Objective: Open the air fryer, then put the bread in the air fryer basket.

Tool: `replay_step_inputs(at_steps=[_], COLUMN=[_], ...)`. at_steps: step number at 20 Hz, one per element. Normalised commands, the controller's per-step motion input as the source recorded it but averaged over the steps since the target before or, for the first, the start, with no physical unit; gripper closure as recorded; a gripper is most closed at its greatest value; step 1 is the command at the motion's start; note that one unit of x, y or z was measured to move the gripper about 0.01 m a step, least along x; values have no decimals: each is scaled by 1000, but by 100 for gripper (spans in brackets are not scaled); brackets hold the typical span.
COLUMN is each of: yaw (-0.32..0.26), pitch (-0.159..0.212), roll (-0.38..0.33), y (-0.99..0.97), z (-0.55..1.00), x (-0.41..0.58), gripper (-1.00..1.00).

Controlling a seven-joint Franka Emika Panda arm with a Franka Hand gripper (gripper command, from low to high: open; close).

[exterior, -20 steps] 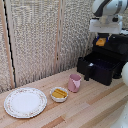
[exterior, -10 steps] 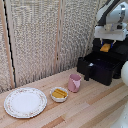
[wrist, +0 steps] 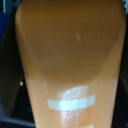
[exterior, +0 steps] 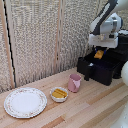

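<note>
Bread (exterior: 99, 54) hangs between the fingers of the gripper (exterior: 100, 50), closed on it, above the open basket (exterior: 102, 70). Released off-centre, it may perhaps strike the rim.

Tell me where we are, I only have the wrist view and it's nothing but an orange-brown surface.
Observer: That is the bread, held by the gripper over the air fryer basket.
Operator: Is the drawer open?
Observer: Yes, the basket is pulled out of the air fryer, toward the exterior view's left.
Operator: Anything near it?
Observer: A pink cup stands on the table, apart from the basket front, on the exterior view's left.
</note>
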Motion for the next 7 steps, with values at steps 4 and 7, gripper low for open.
replay_step_inputs(at_steps=[4,7], yaw=[-23,-20], pitch=[-4,5], roll=[-9,0], y=[-117,-130], z=[219,451], x=[91,98], gripper=[-100,-100])
